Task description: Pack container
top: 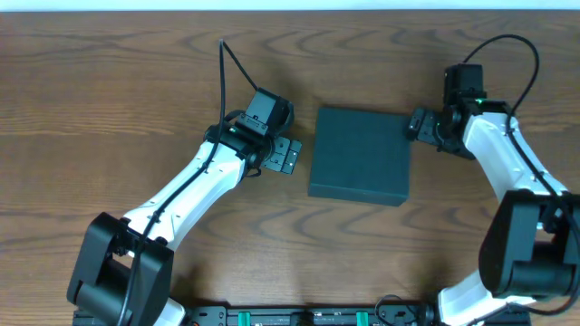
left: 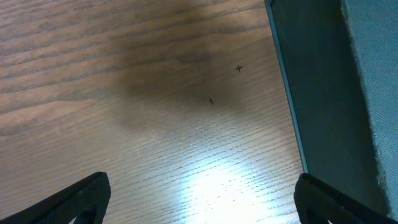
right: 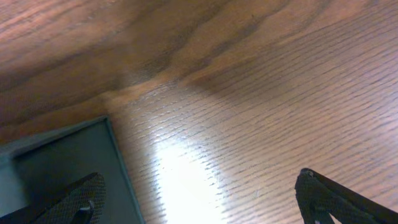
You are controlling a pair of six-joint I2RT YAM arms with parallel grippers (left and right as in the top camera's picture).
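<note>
TEXT/LABELS/BRANDS/NUMBERS: none legible | container (top: 360, 154): no print legible | table (left: 93, 74): small dark cross mark (left: 239, 68) and short tick mark (left: 211, 101), left wrist view, near the container wall

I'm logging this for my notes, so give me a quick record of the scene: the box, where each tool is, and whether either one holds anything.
container: dark teal box, lid down, flat on the wooden table
left tool: open, empty, beside the container's left edge
right tool: open, empty, by its far right corner
contents: not visible
</note>
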